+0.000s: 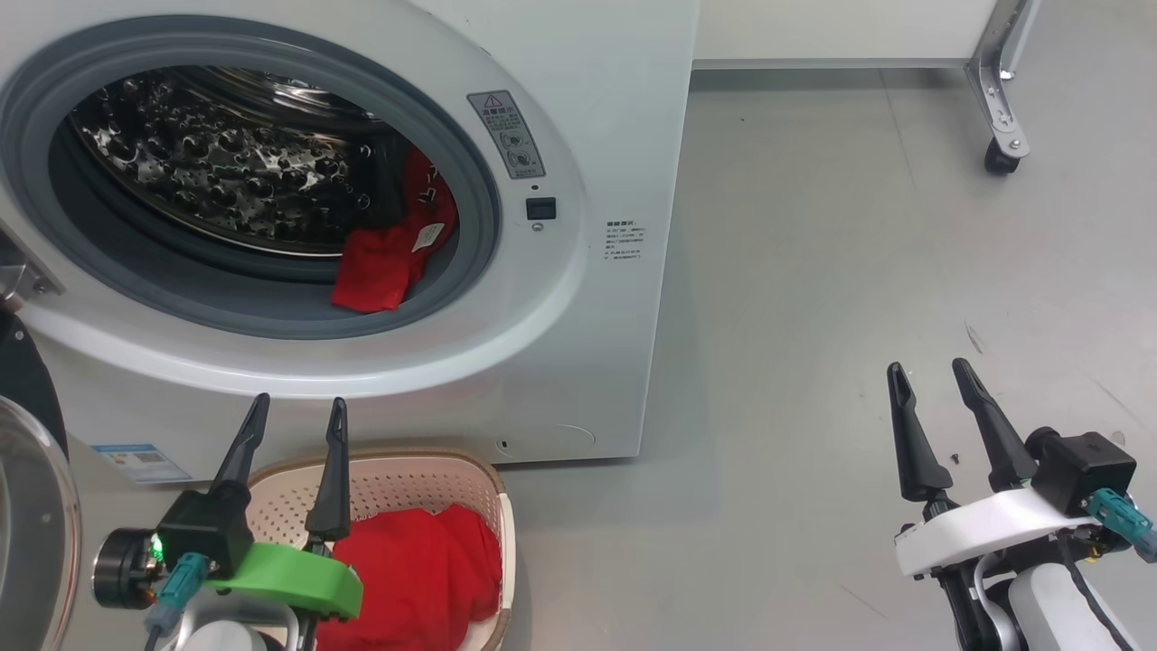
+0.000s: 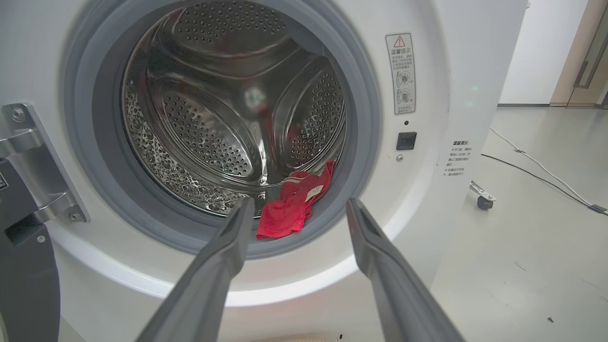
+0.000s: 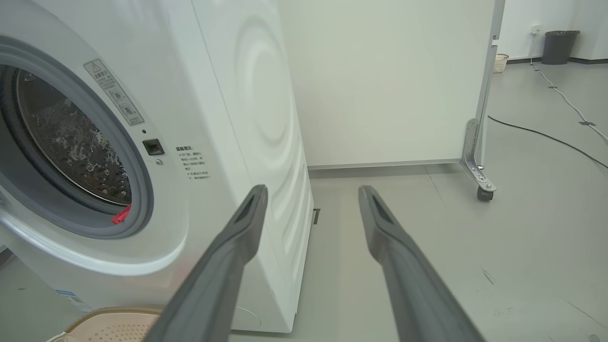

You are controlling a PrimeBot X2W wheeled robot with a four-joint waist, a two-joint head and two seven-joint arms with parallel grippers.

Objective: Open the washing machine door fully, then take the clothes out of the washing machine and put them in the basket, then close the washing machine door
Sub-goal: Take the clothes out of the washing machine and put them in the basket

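The washing machine (image 1: 615, 136) stands with its door (image 1: 27, 533) swung open at the far left, and the steel drum is exposed. A red piece of the clothes (image 1: 389, 258) lies at the drum's lower right, draped on the grey gasket; it is also visible as red clothes (image 2: 289, 211) and red clothes (image 3: 121, 214). More red clothes (image 1: 416, 561) fill the basket (image 1: 434, 457) on the floor below the opening. My left gripper (image 1: 300, 402) hangs open over the basket, its fingers pointing at the drum mouth, seen as the left gripper (image 2: 300, 202). My right gripper (image 1: 927, 366) is open and empty beside the machine.
A wheeled partition frame with a caster (image 1: 1001, 154) stands at the back right. Cables (image 2: 536, 168) run across the grey floor. The door hinge (image 2: 33, 156) juts out at the opening's left. A dark bin (image 3: 560, 45) sits far off.
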